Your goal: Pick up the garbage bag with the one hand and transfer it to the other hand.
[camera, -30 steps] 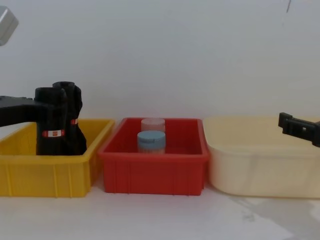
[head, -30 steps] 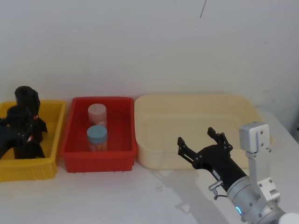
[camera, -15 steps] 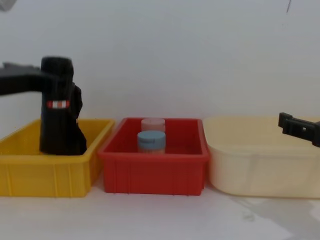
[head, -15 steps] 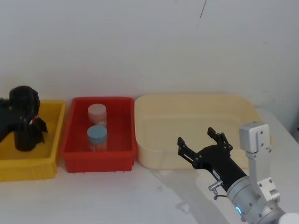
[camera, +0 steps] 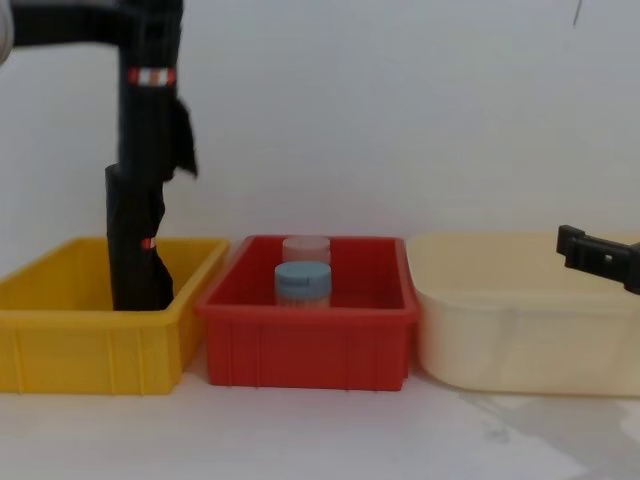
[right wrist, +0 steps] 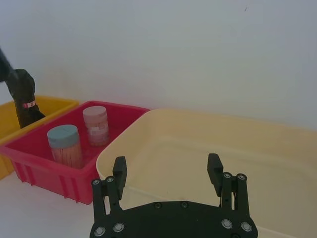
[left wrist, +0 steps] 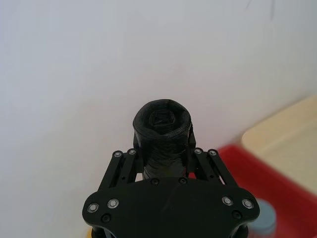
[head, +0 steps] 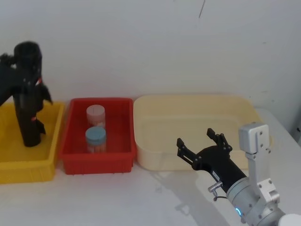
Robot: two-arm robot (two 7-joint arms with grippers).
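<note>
Two black rolls are here: the garbage bag [camera: 150, 110], marked by a red-and-white label band [camera: 150, 76], and a twin roll [camera: 135, 250] with just a red fleck. Three bins sit side by side on the white desk [head: 141, 197]: a yellow bin [head: 23, 169] on the left, a red bin [head: 94, 165] in the middle and a cream bin [head: 146, 155] on the right. The red bin holds two jars, a blue-lidded jar [head: 96, 139] in front of a pink-lidded jar [head: 95, 115]. There are two end effectors.

Half a second ago the garbage bag hung low, its base down in the yellow bin. It is now raised high above that bin, upright, and its label band has climbed to near the top of the chest view. The twin roll stands where it was in the yellow bin, directly below the lifted bag. The right end effector has not shifted.

The left end effector [left wrist: 163, 145] reaches in level from the left at the chest view's upper edge, its fingers clamped on the garbage bag near the top, above the label band. The right end effector [right wrist: 167, 171] hovers low over the desk in front of the cream bin, pointing towards it. Its fingers are spread wide with nothing between them.
</note>
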